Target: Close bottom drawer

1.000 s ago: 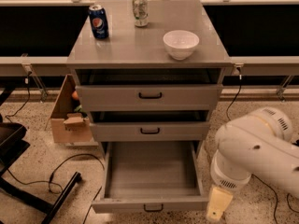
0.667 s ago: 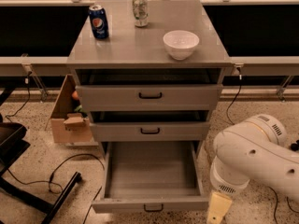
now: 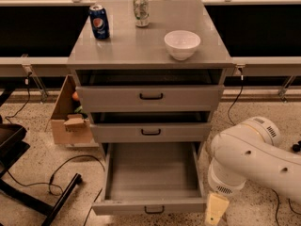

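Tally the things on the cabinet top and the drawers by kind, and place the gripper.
Cans: 2, blue can, pale can
Bowl: 1
Drawers: 3, top drawer, middle drawer, bottom drawer
Total: 6
Gripper: low, right of the bottom drawer's front.

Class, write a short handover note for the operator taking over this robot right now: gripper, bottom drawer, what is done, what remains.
The gripper sits low at the bottom right of the view, just right of the front right corner of the bottom drawer. Whether it touches the drawer cannot be told.
The bottom drawer is pulled far out of the grey cabinet. Its tray looks empty and its black handle faces the camera.
Done: nothing on the drawer itself; it stands wide open.
Left: probably bring the gripper in front of the panel and push it in until it lines up with the middle drawer.
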Available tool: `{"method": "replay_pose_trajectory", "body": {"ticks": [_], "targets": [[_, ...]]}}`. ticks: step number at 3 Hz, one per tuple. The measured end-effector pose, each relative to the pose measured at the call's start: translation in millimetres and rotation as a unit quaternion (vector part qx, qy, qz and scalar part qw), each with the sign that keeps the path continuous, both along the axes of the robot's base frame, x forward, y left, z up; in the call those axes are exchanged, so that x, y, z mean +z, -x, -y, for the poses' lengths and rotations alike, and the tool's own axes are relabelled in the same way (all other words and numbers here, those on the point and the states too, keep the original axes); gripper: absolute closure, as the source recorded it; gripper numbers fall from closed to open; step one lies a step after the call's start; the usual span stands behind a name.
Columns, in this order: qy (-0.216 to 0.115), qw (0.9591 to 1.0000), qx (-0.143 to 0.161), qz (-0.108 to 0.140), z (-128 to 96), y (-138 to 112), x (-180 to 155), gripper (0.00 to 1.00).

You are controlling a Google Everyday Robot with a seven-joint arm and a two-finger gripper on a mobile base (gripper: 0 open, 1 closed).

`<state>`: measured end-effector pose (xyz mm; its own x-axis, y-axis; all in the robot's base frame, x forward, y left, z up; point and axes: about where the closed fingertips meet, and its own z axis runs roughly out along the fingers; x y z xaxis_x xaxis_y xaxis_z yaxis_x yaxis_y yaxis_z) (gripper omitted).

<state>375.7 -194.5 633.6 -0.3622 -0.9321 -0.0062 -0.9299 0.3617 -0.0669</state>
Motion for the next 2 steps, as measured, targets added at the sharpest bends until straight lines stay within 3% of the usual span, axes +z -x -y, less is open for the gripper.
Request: {"method": "replay_pose_trajectory", "body": {"ticks": [1, 2], "targets": [[-0.020, 0.9997, 0.002, -0.010, 2.2, 0.5, -51.9, 0.00], [-0.041, 0.9991, 0.007, -0.003, 1.0, -4.0, -119.5, 0.00]]}}
